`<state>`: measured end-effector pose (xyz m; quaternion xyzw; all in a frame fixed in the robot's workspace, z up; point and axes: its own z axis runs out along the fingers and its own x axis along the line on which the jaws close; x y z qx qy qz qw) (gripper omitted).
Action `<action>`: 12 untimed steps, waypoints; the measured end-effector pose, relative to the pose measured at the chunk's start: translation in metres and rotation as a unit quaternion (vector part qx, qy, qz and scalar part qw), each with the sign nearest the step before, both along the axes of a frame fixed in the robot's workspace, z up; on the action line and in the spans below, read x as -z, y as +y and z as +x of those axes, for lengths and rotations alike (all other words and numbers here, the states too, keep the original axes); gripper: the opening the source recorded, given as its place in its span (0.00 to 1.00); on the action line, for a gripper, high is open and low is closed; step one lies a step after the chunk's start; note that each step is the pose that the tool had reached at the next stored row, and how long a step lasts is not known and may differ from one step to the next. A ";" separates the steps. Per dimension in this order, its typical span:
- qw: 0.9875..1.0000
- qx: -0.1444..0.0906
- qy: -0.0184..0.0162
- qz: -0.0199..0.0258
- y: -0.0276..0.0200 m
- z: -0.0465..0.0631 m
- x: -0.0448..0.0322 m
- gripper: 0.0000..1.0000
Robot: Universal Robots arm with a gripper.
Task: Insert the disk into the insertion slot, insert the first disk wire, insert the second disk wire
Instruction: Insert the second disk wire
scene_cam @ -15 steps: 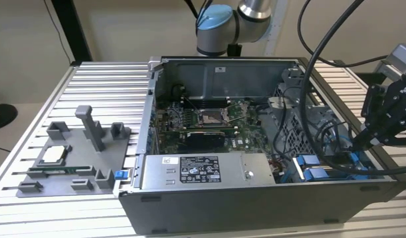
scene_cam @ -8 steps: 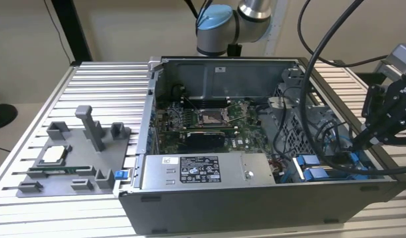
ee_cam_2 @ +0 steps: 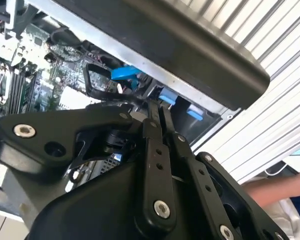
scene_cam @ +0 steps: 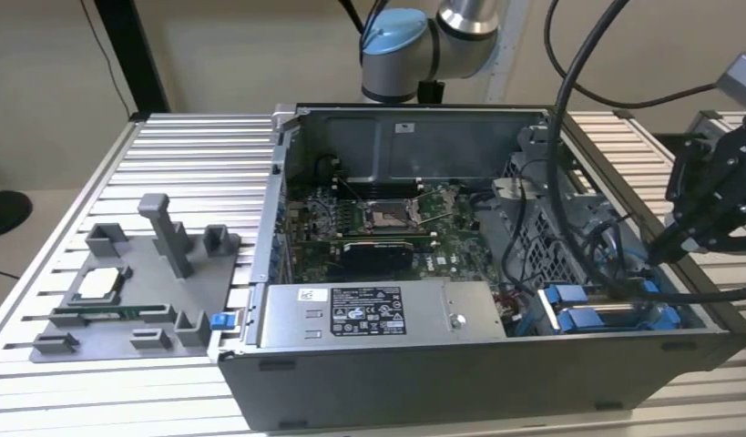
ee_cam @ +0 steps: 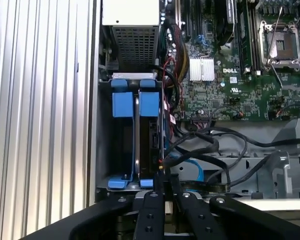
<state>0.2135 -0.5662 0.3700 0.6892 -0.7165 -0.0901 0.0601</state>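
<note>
The disk (ee_cam: 151, 134) stands on edge in its blue carrier (ee_cam: 149, 104) inside the insertion slot (ee_cam: 124, 150), at the front corner of the open computer case on the exterior view's right (scene_cam: 591, 319). My gripper (scene_cam: 656, 258) hangs over that corner, just above the disk's connector end (ee_cam: 160, 172). Its fingers (ee_cam_2: 157, 104) are pressed together, and a black wire (ee_cam_2: 97, 92) loops up to their tips. The first wrist view shows the gripper (ee_cam: 162, 176) right at the disk's end, among black wires (ee_cam: 205, 150) and a blue flat wire (ee_cam: 195, 170).
A grey power supply box with a label (scene_cam: 373, 314) lies beside the slot. The motherboard (scene_cam: 385, 223) fills the case floor. A grey fixture with parts (scene_cam: 129, 291) sits on the ribbed table at the exterior view's left. A person's arm (ee_cam_2: 270, 187) shows by the table.
</note>
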 end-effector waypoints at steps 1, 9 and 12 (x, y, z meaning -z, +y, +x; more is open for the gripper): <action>1.000 0.000 0.000 0.001 0.0000 -0.003 -0.0019 0.00; 1.000 0.000 -0.006 0.002 -0.0001 -0.033 -0.0096 0.00; 1.000 0.000 -0.013 0.002 -0.0003 -0.046 -0.0096 0.00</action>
